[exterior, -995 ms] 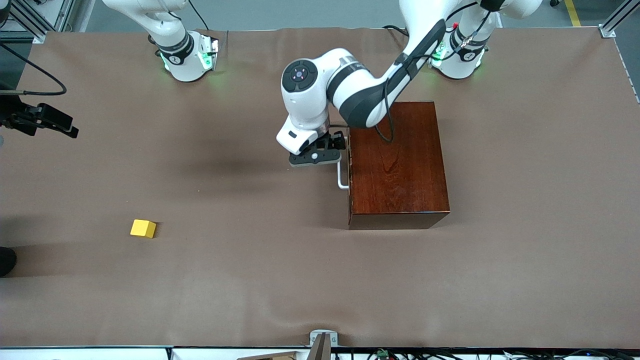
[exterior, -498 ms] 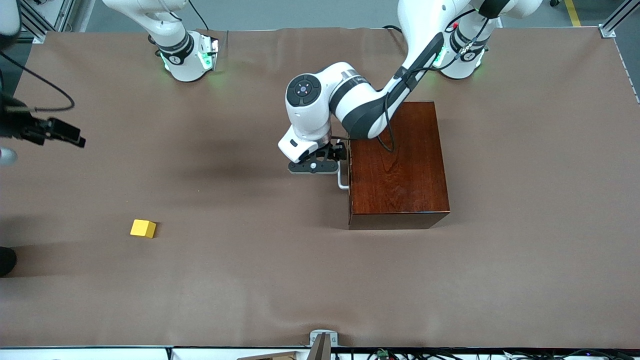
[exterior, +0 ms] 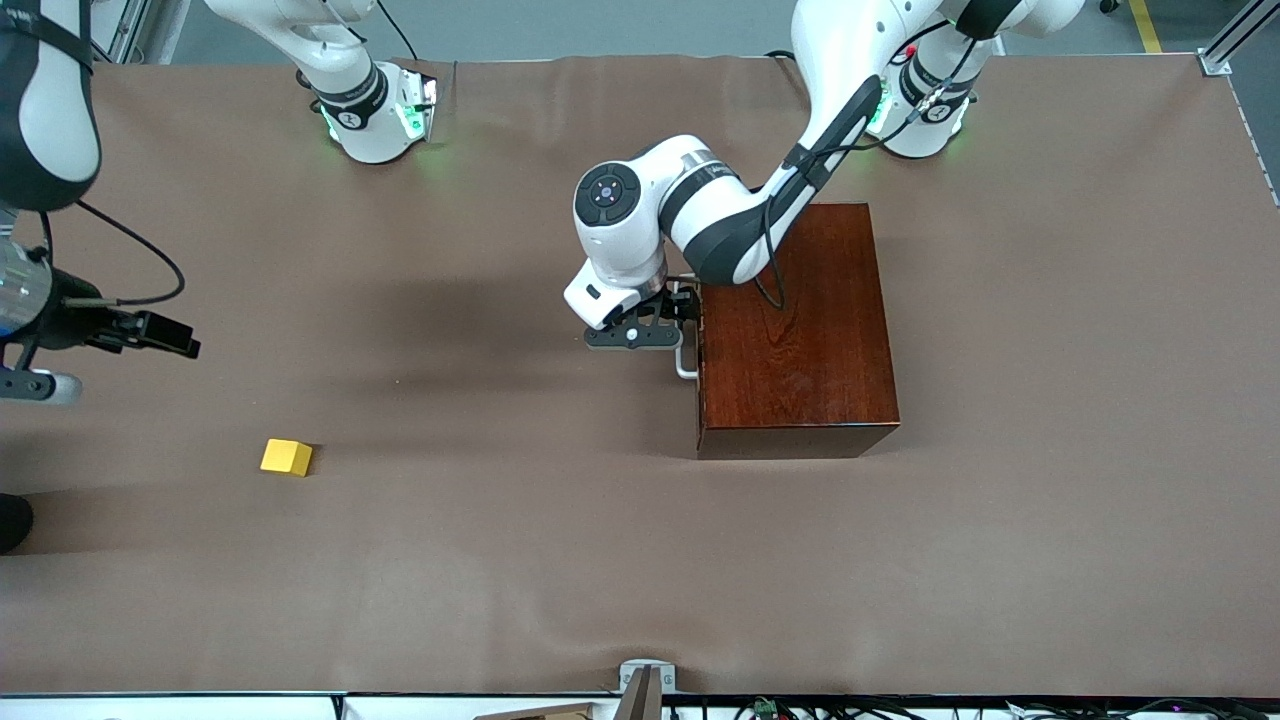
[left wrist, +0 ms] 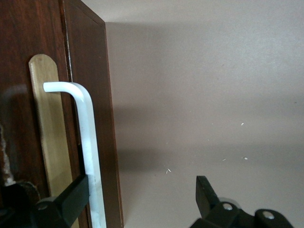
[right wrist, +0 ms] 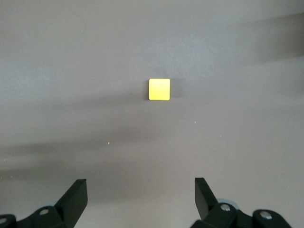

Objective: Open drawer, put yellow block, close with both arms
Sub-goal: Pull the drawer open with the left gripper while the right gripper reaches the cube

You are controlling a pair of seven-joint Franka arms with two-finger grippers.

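Note:
The dark mahogany box [exterior: 795, 330] stands mid-table with its drawer [left wrist: 28, 71] shut. The drawer's white handle [exterior: 684, 360] faces the right arm's end of the table. My left gripper [exterior: 640, 335] is open at the handle. In the left wrist view it [left wrist: 140, 190] straddles the white bar [left wrist: 88, 137], one finger [left wrist: 66, 202] against the bar, the other [left wrist: 204, 192] out over the table. The yellow block [exterior: 286, 457] lies on the cloth near the right arm's end. My right gripper [exterior: 165, 335] is open and empty in the air; the block [right wrist: 159, 89] shows ahead of its fingers [right wrist: 140, 187].
Brown cloth [exterior: 500, 560] covers the whole table. A brass plate [left wrist: 47, 133] lies under the handle on the drawer front. A small metal bracket [exterior: 645, 680] sits at the table edge nearest the front camera.
My right gripper has come in from the table's edge toward the yellow block. My left gripper has shifted slightly along the handle. The block and box have not moved.

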